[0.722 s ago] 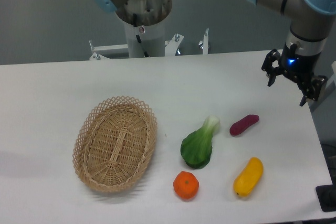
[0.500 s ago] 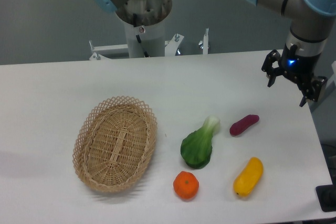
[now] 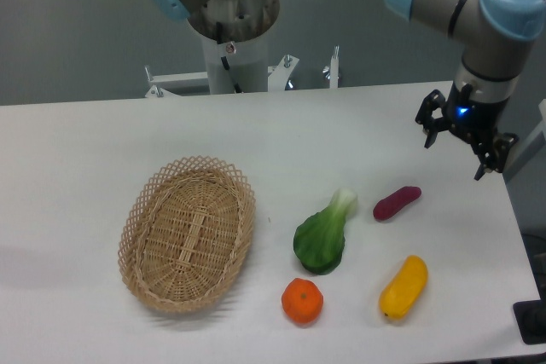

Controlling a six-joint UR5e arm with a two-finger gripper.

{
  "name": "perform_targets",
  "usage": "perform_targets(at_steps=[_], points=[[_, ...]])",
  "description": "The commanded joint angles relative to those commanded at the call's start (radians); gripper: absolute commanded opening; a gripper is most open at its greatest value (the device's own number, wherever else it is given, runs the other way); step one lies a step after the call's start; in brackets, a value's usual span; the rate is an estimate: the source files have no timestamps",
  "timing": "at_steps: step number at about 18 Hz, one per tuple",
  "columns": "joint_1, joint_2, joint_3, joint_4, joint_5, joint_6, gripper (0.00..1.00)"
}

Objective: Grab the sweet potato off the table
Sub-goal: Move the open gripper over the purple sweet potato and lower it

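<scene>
The sweet potato [image 3: 397,203] lies flat on the white bench [image 3: 77,151] near its right edge, below and to the left of the gripper [image 3: 452,151], which hangs in the air well apart from it with its two black fingers [image 3: 427,130] spread wide and holding nothing. The sweet potato is a small, smooth, reddish-purple oblong, set at a slant with its right end farther from the camera. It rests just right of the leafy green vegetable [image 3: 323,234], above the yellow vegetable [image 3: 403,287], and well apart from the wicker basket [image 3: 187,233] and the orange fruit [image 3: 302,301].
</scene>
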Motion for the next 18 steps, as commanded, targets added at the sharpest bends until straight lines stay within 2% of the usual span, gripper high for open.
perform_targets(at_steps=[3,7,11,18], points=[[0.0,-0.021,-0.066,0.081,0.002,0.002,1.0],[-0.015,-0.054,-0.12,0.152,0.006,-0.003,1.0],[-0.029,-0.077,-0.2,0.287,0.024,-0.003,1.0],[-0.032,-0.083,-0.278,0.301,0.075,-0.003,1.0]])
